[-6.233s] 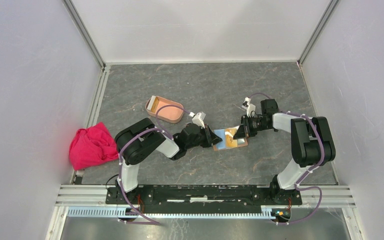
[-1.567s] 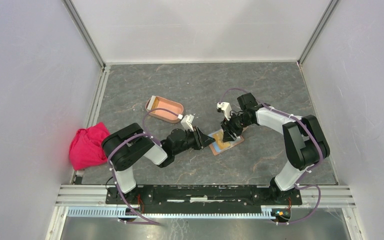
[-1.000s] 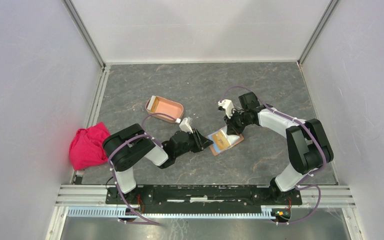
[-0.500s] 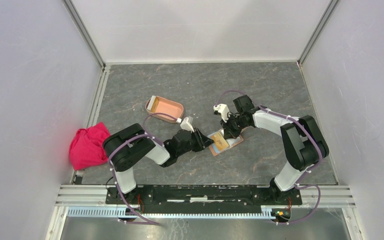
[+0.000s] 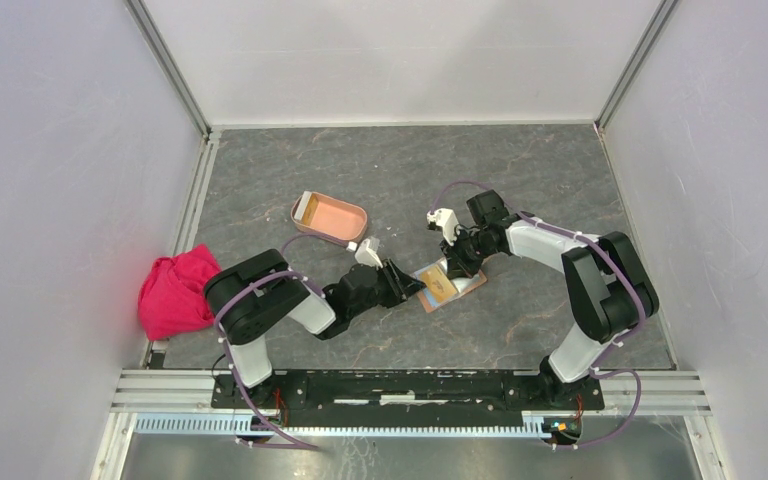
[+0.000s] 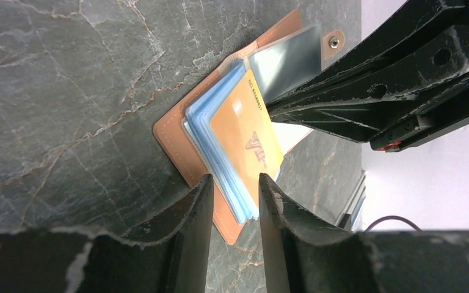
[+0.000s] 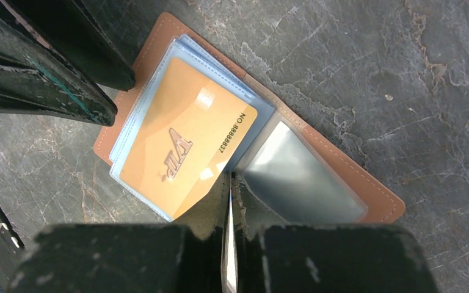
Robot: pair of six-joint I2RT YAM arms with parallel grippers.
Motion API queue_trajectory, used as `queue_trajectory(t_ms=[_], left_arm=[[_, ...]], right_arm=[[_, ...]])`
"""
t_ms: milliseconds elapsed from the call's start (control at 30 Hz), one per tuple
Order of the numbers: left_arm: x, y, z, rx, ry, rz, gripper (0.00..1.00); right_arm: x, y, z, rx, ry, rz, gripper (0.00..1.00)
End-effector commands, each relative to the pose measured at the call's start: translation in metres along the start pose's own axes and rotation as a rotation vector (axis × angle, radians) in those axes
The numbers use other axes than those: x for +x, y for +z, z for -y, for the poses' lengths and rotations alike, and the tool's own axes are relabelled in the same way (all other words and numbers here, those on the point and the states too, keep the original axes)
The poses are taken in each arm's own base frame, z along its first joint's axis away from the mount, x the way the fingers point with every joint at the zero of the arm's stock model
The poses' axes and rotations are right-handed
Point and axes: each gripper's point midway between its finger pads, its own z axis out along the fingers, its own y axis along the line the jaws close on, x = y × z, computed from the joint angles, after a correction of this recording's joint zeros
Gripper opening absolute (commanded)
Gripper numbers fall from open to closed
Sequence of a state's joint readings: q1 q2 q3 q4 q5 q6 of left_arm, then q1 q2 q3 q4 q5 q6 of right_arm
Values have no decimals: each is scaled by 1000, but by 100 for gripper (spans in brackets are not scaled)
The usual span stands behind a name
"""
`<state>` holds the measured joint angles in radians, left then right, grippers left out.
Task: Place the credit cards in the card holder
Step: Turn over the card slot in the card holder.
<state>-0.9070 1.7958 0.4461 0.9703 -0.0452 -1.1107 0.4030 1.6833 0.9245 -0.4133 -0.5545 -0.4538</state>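
A brown leather wallet (image 5: 449, 287) lies open on the table, its clear blue sleeves fanned out. An orange credit card (image 7: 180, 143) sits in the top sleeve. My left gripper (image 6: 235, 183) is open, its fingertips either side of the sleeves' near corner and just short of it. My right gripper (image 7: 230, 177) is shut at the fold between the orange card's sleeve and a grey sleeve. It pinches a thin pale leaf seen edge-on, and I cannot tell whether that leaf is a card or a sleeve. The salmon-pink tray stands apart at the back left, with something yellowish at its left end.
A crumpled red cloth (image 5: 178, 291) lies against the left wall. The two arms meet over the wallet, their fingers close together. White walls with metal rails close in the dark marbled table (image 5: 520, 170) on three sides.
My right gripper has shifted a little to the left at the wallet's fold. My left gripper has drawn back slightly and its jaws stand a bit wider. The wallet has turned counter-clockwise.
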Motion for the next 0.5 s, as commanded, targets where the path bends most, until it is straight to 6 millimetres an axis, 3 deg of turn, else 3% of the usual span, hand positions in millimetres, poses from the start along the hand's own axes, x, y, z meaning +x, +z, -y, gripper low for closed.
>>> queue_trajectory(t_ms=[0,200,467], left_arm=[[-17,-6,29,108,-82,80,41],[-17,-2,33,122,-110,80,43],[-10,0,16,35,-109,70,46]], right_arm=[[-8,-8,-4,-9,-31,40,8],[-2,-2,-10,-55,-10,26,7],[-1,-1,-11,-61,-3,24,6]])
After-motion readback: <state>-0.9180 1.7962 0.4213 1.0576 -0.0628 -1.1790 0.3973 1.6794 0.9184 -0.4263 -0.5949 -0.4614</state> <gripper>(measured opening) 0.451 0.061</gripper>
